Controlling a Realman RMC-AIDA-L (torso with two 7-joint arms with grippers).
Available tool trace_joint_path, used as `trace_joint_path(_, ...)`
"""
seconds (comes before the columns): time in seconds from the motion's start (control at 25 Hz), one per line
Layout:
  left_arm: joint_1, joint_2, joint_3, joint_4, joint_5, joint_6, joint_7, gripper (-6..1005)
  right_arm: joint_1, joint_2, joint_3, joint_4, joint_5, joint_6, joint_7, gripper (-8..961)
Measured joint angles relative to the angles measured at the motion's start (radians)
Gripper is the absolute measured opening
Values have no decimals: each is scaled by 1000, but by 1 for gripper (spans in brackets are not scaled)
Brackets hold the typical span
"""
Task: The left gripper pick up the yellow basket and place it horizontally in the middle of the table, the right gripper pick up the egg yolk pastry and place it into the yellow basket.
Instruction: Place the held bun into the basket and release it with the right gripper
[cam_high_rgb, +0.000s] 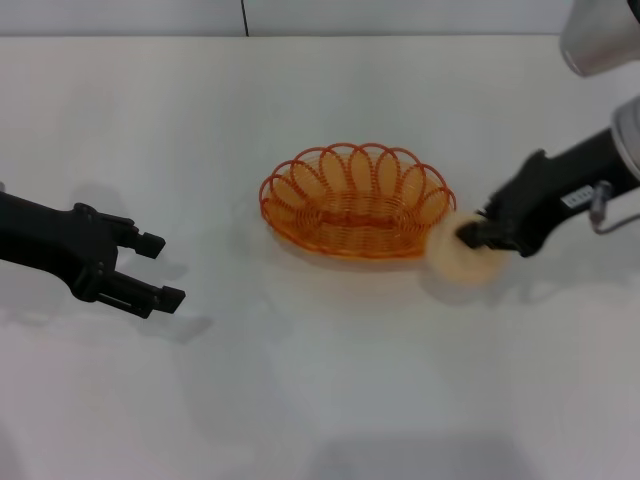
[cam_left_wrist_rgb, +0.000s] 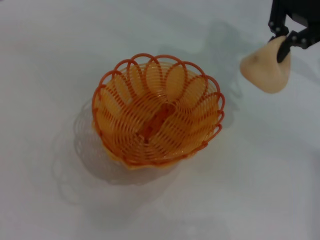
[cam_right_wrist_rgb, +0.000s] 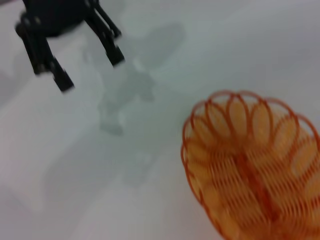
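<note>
The yellow basket (cam_high_rgb: 356, 200) lies lengthwise across the middle of the table (cam_high_rgb: 320, 400), with nothing inside it (cam_left_wrist_rgb: 158, 111) (cam_right_wrist_rgb: 256, 165). Just off its right end, my right gripper (cam_high_rgb: 468, 234) is shut on the egg yolk pastry (cam_high_rgb: 462, 256), a pale round bun held close above the tabletop and beside the basket rim. The left wrist view shows the same pastry (cam_left_wrist_rgb: 267, 69) pinched by the right gripper (cam_left_wrist_rgb: 282, 46). My left gripper (cam_high_rgb: 158, 268) stands open at the left, well apart from the basket, and appears in the right wrist view too (cam_right_wrist_rgb: 87, 67).
The white table's far edge (cam_high_rgb: 320, 36) runs along the top of the head view. Bare tabletop lies between the left gripper and the basket and along the front.
</note>
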Motion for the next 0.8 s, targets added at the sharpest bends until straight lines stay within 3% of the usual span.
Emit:
trace_joint_path(0.44,-3,-3,4,0,7,5,7,885,62,1,-137,70,22,169,0,43)
trace_joint_path(0.8,-8,-12,6,0,9,8,11,885,76,2,-189,83,47,301,-9,39)
